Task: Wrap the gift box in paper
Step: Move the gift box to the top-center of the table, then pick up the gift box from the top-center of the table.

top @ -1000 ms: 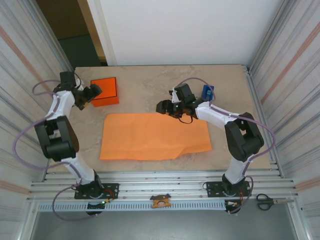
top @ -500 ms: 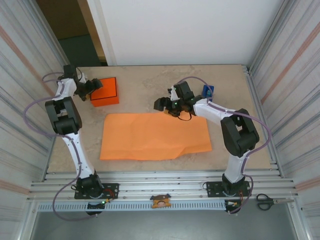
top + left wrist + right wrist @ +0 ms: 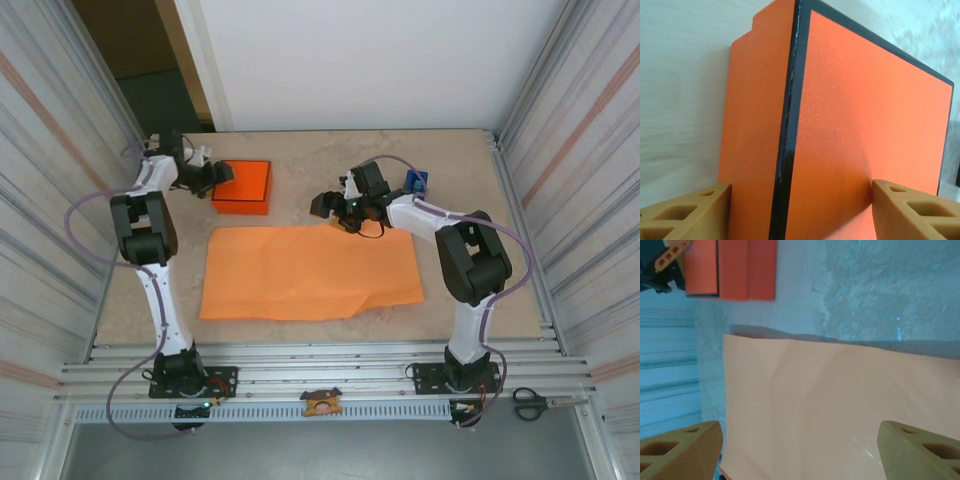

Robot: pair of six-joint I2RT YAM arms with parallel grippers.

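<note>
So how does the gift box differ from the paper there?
The gift box is deep red-orange; the paper is paler orange. The gift box is small, thick and sharp-edged; the paper is a wide, thin, creased sheet. Both are orange-toned and lie flat on the table.

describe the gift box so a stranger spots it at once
On the tan table, look beyond the far left corner of the pale orange paper. The gift box is the small red-orange square there, at the left gripper, thicker and darker.
</note>
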